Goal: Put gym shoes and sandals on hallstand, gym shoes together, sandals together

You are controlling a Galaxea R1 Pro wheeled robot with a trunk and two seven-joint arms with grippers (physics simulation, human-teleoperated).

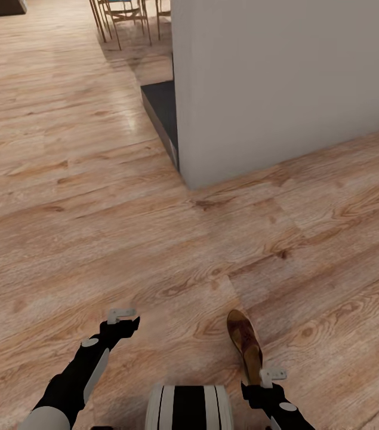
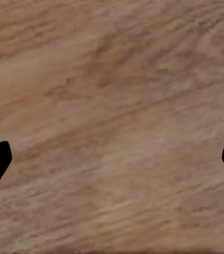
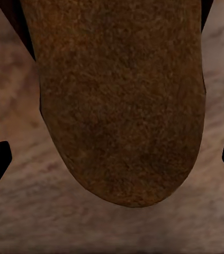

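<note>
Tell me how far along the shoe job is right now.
Nothing visibly done: no rack or placed shoes in sight. In hand: nothing; one sandal lies on the floor just ahead of the open right gripper. The left gripper is open over bare floor. All placements seemingly remain.

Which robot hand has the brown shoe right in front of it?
The right gripper: the brown sandal lies on the wood floor just ahead of it. The left gripper has just bare planks before it.
</note>
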